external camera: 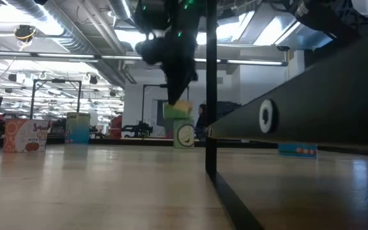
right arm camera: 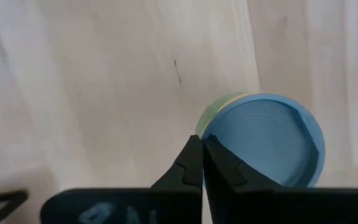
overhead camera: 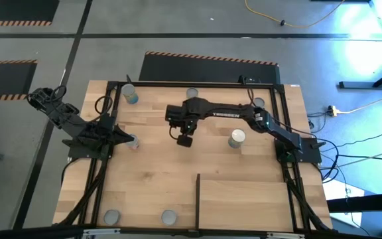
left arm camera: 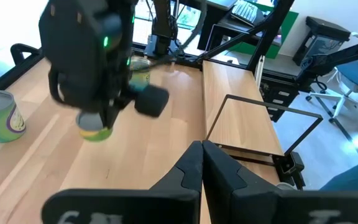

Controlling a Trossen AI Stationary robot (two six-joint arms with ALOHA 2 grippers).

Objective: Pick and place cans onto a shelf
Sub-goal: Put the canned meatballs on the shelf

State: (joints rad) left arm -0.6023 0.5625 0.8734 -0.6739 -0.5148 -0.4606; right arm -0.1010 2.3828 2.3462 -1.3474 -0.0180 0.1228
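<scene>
My right gripper [overhead camera: 184,140] at table centre, fingers together on a can's rim, gripping it; shelf [overhead camera: 244,199] at 5 o'clock bare, all cans left.

place: robotics lab / workshop
evidence: exposed ceiling ducts [external camera: 75,29], hazard-striped floor mats [overhead camera: 211,58], office chair [left arm camera: 353,68], floor cables [overhead camera: 290,20]

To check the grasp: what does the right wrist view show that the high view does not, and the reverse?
Only the right wrist view: the right gripper with fingers shut together, a blue-topped can held by its rim between their tips. Only the high view: the shelf, the left arm at the table's left edge, a white-topped can. Both: the right gripper above the wooden tabletop.
</scene>
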